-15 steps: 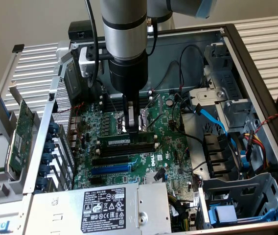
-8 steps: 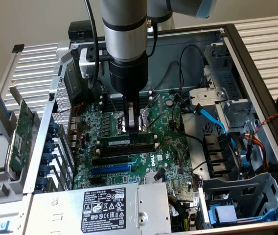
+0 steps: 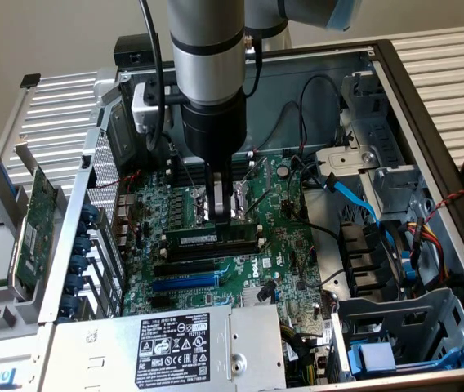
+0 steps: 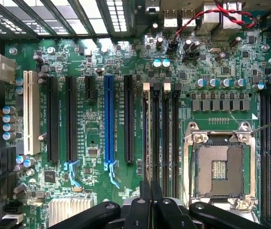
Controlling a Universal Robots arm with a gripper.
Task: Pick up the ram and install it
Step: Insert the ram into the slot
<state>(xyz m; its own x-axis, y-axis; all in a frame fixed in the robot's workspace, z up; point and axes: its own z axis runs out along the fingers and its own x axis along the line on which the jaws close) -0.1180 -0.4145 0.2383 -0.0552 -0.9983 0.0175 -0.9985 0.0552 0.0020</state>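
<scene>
The end effector [image 3: 222, 214] is narrow, fingers together. The ram [image 3: 211, 238] stands in a memory slot on the motherboard [image 3: 289, 245], just beneath the fingertips; contact cannot be determined.

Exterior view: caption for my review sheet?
Shut gripper over the ram standing edge-up on the motherboard inside the open computer case.

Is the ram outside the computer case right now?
No, the ram stands on edge on the motherboard inside the case, directly below the gripper.
</scene>
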